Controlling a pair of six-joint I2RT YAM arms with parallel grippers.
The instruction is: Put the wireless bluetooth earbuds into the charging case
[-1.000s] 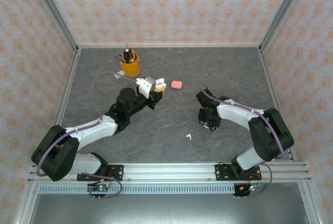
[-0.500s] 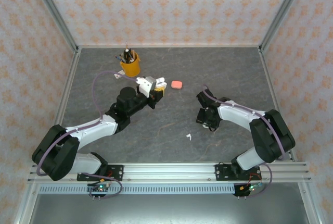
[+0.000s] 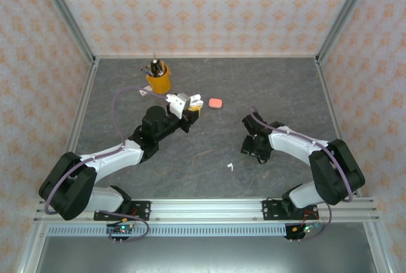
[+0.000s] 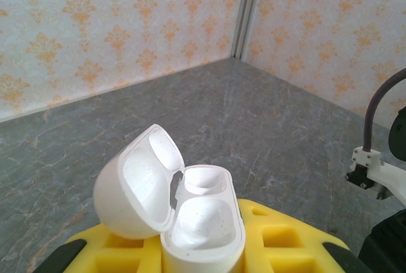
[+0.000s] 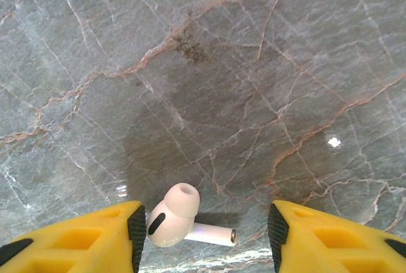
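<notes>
Right gripper [image 5: 204,230] spread around the white earbud [image 5: 172,221]; left gripper [image 4: 202,255] pinches the open case [image 4: 202,217], fingers cropped in my view.

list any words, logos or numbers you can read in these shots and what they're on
None: no text can be read in any view.
white charging case: plain inside and out, no brand showing.
white earbud: no lettering visible.
pink case and yellow cup: too small to tell any print.
small boards at the arm bases: too small to read.
</notes>
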